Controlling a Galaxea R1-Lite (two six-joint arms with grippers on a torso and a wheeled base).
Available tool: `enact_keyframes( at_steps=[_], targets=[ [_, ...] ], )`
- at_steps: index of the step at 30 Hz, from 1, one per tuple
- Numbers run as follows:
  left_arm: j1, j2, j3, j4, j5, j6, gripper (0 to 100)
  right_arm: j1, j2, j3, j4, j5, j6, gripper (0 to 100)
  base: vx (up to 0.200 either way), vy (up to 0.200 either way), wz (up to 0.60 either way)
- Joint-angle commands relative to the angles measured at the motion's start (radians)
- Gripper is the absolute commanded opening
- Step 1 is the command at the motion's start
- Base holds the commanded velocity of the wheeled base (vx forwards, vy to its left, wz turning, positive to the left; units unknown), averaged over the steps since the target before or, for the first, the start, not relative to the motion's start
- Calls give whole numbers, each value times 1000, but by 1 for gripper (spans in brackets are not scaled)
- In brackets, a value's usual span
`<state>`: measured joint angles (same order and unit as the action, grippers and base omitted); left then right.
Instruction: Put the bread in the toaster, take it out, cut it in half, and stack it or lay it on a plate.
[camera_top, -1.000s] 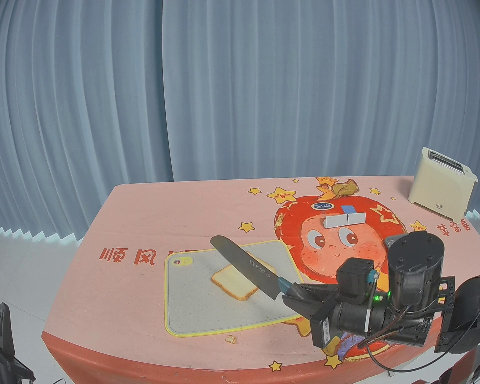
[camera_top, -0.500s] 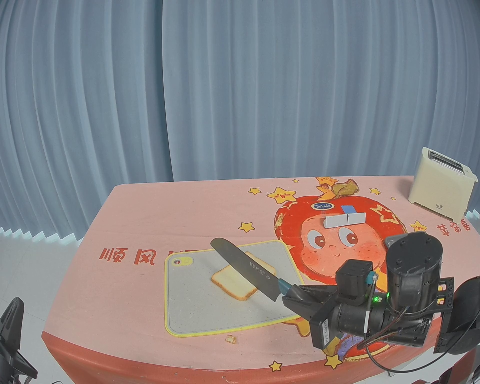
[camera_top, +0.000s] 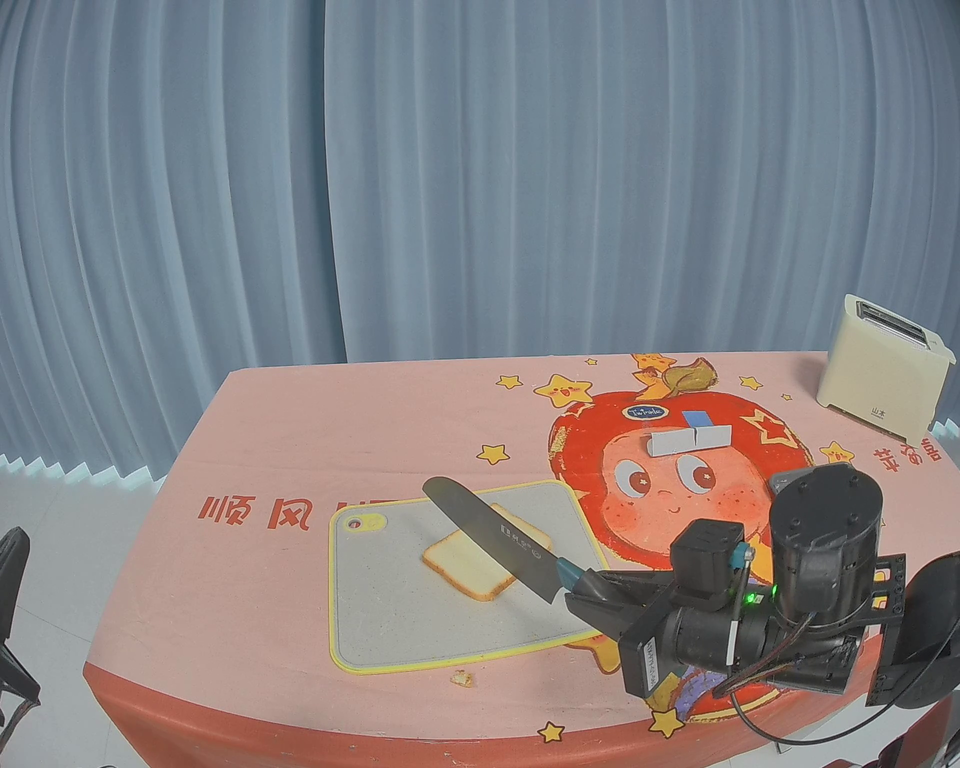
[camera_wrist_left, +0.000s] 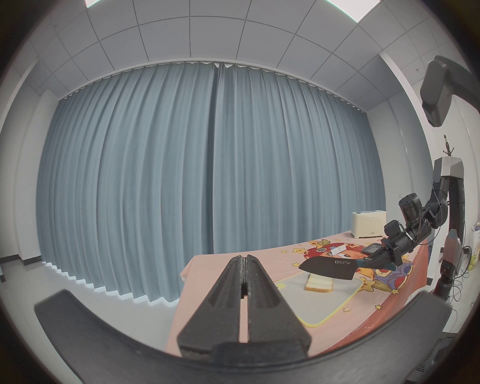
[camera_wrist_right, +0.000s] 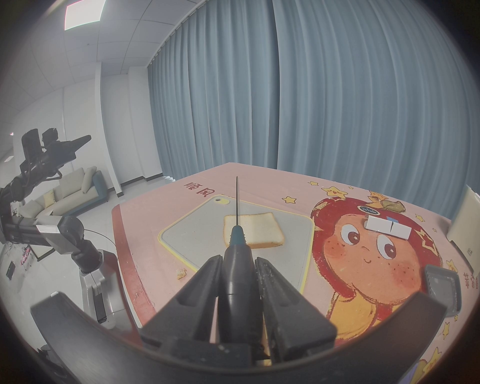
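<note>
1. One pale square slice of bread (camera_top: 462, 566) lay flat near the middle of the grey cutting board with a yellow rim (camera_top: 400, 612); it was whole, with board margin on every side.
2. Right gripper (camera_top: 592, 592) was clamped on the black handle of the dark-bladed kitchen knife (camera_top: 490, 535). The blade was edge-down and ran diagonally over the slice, tip towards the far left corner of the board. Blade-to-bread contact could not be confirmed.
3. Left gripper (camera_wrist_left: 244, 265) hung off the table's left side, well apart from the board, fingers pressed together and holding nothing.
4. Pink cartoon-print table (camera_top: 300, 430) had bare cloth left of and behind the board. The board's near edge sat close to the table's front edge, with a small crumb (camera_top: 461, 679) between them.
5. Cream two-slot toaster (camera_top: 885, 370) stood at the far right edge, well apart from the board. Two small white blocks (camera_top: 688, 438) lay on the cartoon's forehead, between board and toaster.
</note>
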<state>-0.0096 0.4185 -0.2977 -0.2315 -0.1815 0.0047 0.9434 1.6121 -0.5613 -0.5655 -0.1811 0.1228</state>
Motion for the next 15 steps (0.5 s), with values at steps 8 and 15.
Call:
enact_keyframes(
  at_steps=[8,15],
  targets=[
    [-1,246,-127,-11,-108,24,0,2,3,1,-1,0,1,0,0,0,0],
    [-1,356,-163,-32,-156,35,0,3,12,1,-4,0,1,0,0,0,0]
  ],
)
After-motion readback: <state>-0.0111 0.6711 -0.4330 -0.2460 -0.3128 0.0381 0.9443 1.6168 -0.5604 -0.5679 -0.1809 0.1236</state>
